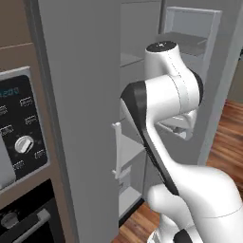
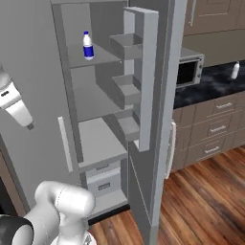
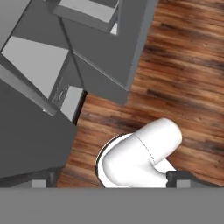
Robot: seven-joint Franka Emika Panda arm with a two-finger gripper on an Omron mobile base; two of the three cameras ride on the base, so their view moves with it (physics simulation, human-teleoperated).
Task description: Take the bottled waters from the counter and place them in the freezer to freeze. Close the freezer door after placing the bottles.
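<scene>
Labels first: one bottled water (image 2: 88,46) stands upright on the upper freezer shelf (image 2: 95,56), at about eleven o'clock in the right base view, blue cap up and a blue label band round its middle; any print on that band is too small to read. The second bottle (image 2: 235,70) stands on the black marble-patterned counter (image 2: 210,83), out at two o'clock, well apart from the freezer, and its markings are too small to make out. Over in the left base view, the wall oven's control panel (image 1: 19,135) at nine o'clock carries pale digits and small captions around a white dial (image 1: 23,144), all too blurred to read.

The freezer (image 2: 95,119) is wide open, grey walls and flat grey shelves, with a pale drawer (image 2: 103,182) low down. The freezer door (image 2: 153,115) is swung out edge-on through the middle of the right base view, grey bins (image 2: 125,45) stacked on its inner face and a pale vertical handle (image 2: 171,149) on its outer side. Beyond it, a microwave (image 2: 189,69) sits on the counter, over taupe drawers (image 2: 217,128) with silver bar handles. The floor (image 2: 201,201) is reddish-brown wood planks.

The hand view looks down at those planks and the foot of the grey fridge. A dark finger tip (image 3: 177,177) shows at five o'clock, and the jaws are spread wide, holding nothing.
</scene>
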